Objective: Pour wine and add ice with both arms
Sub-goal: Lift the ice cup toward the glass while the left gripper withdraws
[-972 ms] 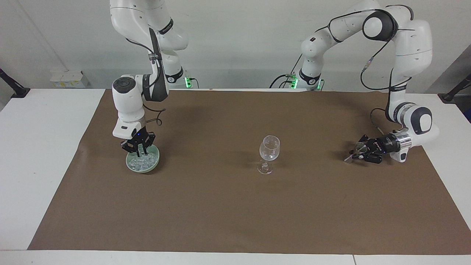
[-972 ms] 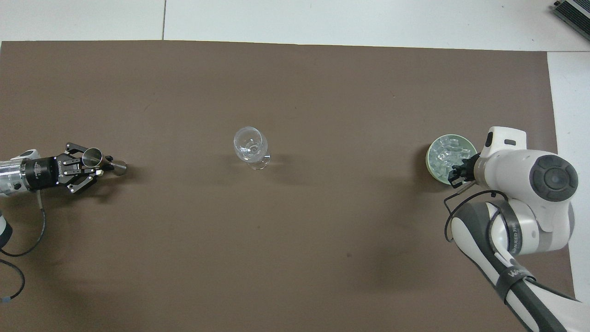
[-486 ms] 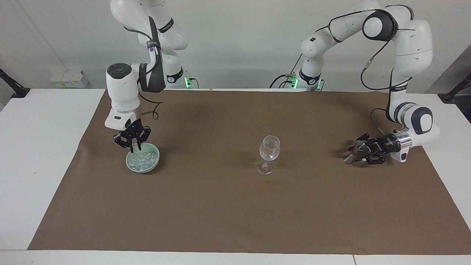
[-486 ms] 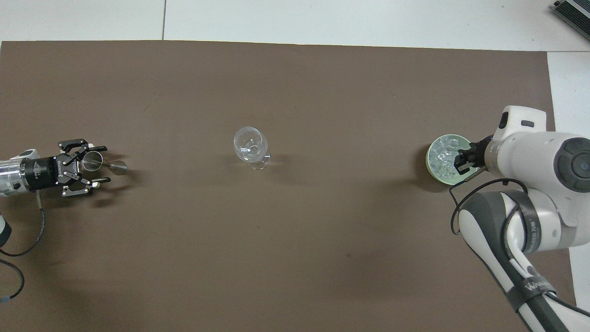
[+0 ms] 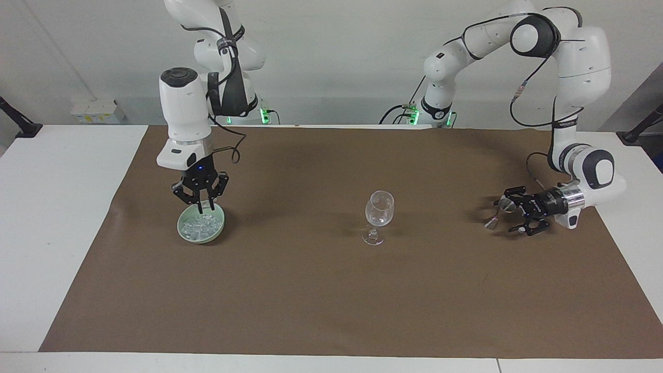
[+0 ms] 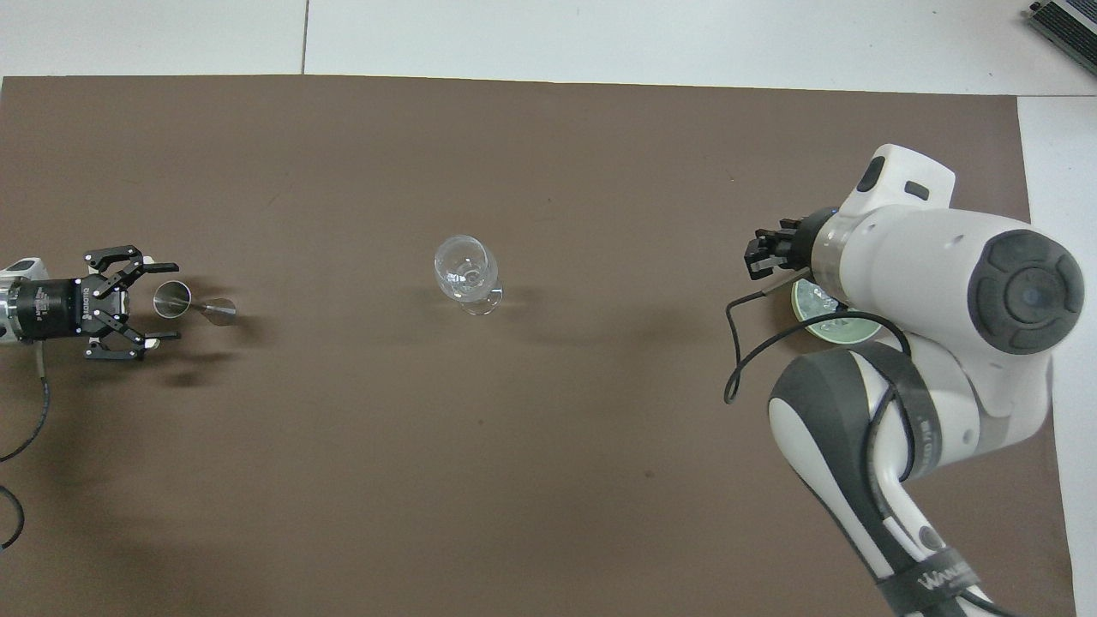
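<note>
A clear stemmed glass (image 5: 379, 210) stands upright mid-table; it also shows in the overhead view (image 6: 465, 267). The ice (image 5: 200, 226) is a heap of small clear cubes in a pale green bowl (image 5: 182, 232) toward the right arm's end. My right gripper (image 5: 205, 208) hangs high above the table, on the glass's side of the bowl; in the overhead view the right gripper (image 6: 754, 261) and its arm cover most of the bowl (image 6: 810, 307). A small metal stemmed cup (image 5: 501, 210) stands toward the left arm's end. My left gripper (image 5: 510, 212) is open and level, fingers on either side of the cup (image 6: 174, 300), apart from it.
Brown paper (image 5: 331, 300) covers the middle of the white table (image 5: 62, 217). Small white boxes (image 5: 96, 111) sit by the wall past the right arm's end. The right arm's cable (image 6: 737, 360) loops beside the bowl.
My right gripper has risen out of the ice bowl and shifted a little toward the glass. My left gripper has opened and drawn back from the metal cup, which stays standing.
</note>
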Robot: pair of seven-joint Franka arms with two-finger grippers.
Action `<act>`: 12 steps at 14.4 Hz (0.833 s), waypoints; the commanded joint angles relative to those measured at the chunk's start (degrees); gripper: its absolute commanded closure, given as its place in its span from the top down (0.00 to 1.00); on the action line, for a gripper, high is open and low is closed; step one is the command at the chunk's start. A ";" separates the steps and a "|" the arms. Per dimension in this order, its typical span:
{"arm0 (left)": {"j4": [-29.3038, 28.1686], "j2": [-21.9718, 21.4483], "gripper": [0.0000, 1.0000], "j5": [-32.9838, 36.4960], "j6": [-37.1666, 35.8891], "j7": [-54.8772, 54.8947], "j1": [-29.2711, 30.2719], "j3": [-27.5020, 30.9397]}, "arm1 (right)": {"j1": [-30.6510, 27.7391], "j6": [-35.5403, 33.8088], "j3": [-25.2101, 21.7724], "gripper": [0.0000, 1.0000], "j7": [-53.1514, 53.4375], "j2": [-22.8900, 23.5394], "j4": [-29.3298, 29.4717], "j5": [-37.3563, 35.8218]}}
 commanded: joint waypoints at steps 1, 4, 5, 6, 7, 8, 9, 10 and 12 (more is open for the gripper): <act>2.87 -1.19 1.00 4.54 -3.31 -1.79 0.91 -0.24 | 3.91 0.07 0.05 0.00 12.56 3.88 5.07 3.42; 5.16 -2.16 1.00 7.79 -3.75 -3.98 0.91 -0.24 | 9.62 3.74 0.05 0.00 25.83 7.04 9.73 6.16; 6.21 -2.34 1.00 9.45 -3.84 -3.99 0.82 -0.24 | 10.77 5.50 0.05 0.00 31.36 8.36 11.14 6.25; 6.92 -2.77 1.00 10.34 -3.75 -3.99 0.82 -0.24 | 12.00 6.39 0.05 0.00 35.16 9.85 13.15 6.78; 7.45 -3.21 1.00 11.13 -3.67 -3.55 0.74 -0.24 | 13.75 6.31 0.05 0.00 38.25 11.34 15.96 7.22; 9.02 -3.39 1.00 13.49 -3.66 -3.29 0.39 -0.33 | 15.16 6.13 0.05 0.00 40.89 12.14 17.72 8.00; 11.04 -3.48 1.00 16.04 -3.75 -3.20 0.04 -0.68 | 15.96 6.39 0.05 0.00 44.05 12.50 18.00 8.01; 12.19 -3.57 1.00 17.54 -3.84 -3.20 -0.32 -0.86 | 17.10 6.40 0.05 0.00 47.04 13.11 18.35 7.84; 12.81 -4.18 1.00 19.13 -3.32 -1.80 -0.49 -1.12 | 20.43 6.40 0.05 0.00 50.13 14.69 19.93 7.13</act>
